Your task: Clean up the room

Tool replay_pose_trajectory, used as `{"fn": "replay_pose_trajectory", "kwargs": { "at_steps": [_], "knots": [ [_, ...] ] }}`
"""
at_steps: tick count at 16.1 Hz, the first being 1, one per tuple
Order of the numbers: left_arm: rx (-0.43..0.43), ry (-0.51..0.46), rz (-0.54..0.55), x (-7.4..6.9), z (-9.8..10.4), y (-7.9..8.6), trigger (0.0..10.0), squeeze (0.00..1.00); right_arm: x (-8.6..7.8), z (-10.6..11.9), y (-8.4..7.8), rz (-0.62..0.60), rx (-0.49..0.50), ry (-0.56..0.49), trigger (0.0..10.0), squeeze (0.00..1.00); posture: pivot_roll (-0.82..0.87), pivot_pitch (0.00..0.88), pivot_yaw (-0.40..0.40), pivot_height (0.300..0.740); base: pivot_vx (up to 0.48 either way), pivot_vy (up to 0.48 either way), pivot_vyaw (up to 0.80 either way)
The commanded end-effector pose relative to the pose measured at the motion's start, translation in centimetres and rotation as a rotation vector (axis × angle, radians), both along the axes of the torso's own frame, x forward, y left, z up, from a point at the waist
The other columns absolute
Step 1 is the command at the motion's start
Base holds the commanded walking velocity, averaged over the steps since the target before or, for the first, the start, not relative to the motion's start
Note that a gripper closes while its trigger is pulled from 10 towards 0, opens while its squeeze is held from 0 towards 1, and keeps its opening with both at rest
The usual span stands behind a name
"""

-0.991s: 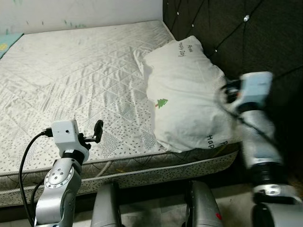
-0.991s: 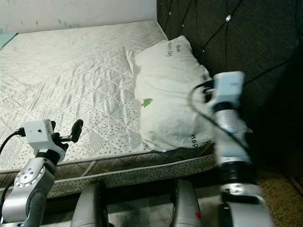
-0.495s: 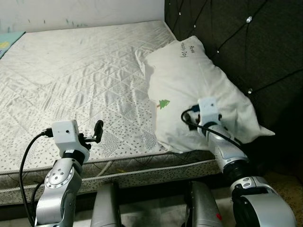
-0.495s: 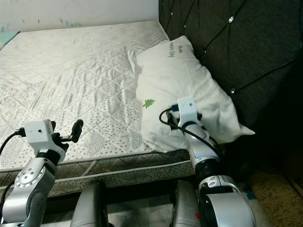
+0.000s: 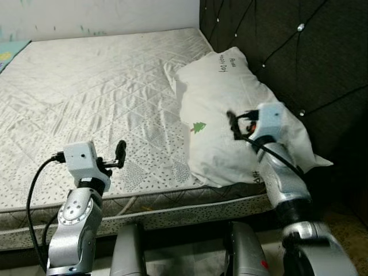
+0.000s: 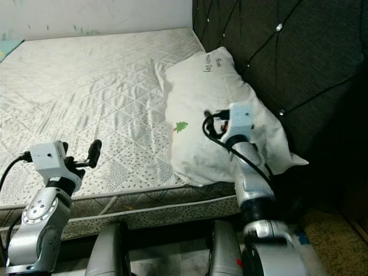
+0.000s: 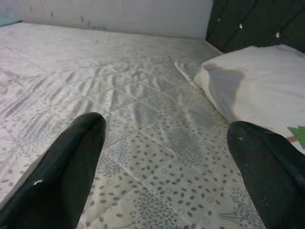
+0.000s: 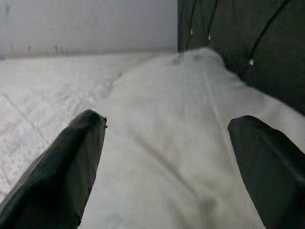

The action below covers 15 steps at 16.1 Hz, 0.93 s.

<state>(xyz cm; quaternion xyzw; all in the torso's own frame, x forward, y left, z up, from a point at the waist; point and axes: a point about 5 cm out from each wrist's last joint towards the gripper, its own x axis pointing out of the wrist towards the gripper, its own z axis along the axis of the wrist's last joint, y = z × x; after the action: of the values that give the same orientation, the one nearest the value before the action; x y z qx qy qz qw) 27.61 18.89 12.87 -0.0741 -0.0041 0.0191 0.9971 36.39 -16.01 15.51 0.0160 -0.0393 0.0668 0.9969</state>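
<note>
A white pillow (image 5: pixel 221 98) with a small green tree print lies at the bed's right end, against the dark tufted headboard (image 5: pixel 287 46). Its near right corner sticks out past the mattress edge. My right gripper (image 5: pixel 233 123) hovers just above the pillow's near half; in the right wrist view the right gripper (image 8: pixel 166 119) is open, both black fingers spread wide over the pillow (image 8: pixel 190 143). My left gripper (image 5: pixel 119 152) is held over the mattress (image 5: pixel 86 86) near its front edge. It is also open (image 7: pixel 164 126), with nothing between its fingers.
The quilted mattress stretches bare to the left and back toward a pale wall (image 5: pixel 103 11). A teal edge (image 5: pixel 8 49) shows at the far left. My legs (image 5: pixel 129 253) stand close against the bed's front edge (image 5: pixel 172 210).
My right arm swung from beside the headboard to the front of the pillow, then came down over it. The pillow's right corner now lies spread out. The left gripper barely shifted.
</note>
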Motion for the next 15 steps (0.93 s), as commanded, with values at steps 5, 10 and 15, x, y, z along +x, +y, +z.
{"fn": "replay_pose_trajectory", "kwargs": {
  "at_steps": [5,10,15],
  "knots": [
    [-0.002,-0.034,0.019,-0.1,-0.4,-0.7,10.0,0.0,-2.9,0.8,0.6,0.003,0.151,-0.09,10.0,0.0,-0.15,0.0,0.07,0.572,0.0,0.0,0.0],
    [-0.009,-0.048,0.011,0.8,-0.7,-1.3,10.0,0.0,-2.9,1.6,0.7,-0.008,0.163,-0.112,10.0,0.0,-0.17,0.0,0.085,0.628,0.0,0.0,0.0],
    [-0.027,-0.07,0.001,1.4,-0.7,-1.8,10.0,0.0,-3.0,1.9,1.0,-0.002,0.161,-0.117,10.0,0.0,-0.18,0.0,0.095,0.675,0.0,0.0,0.0]
  ]
}}
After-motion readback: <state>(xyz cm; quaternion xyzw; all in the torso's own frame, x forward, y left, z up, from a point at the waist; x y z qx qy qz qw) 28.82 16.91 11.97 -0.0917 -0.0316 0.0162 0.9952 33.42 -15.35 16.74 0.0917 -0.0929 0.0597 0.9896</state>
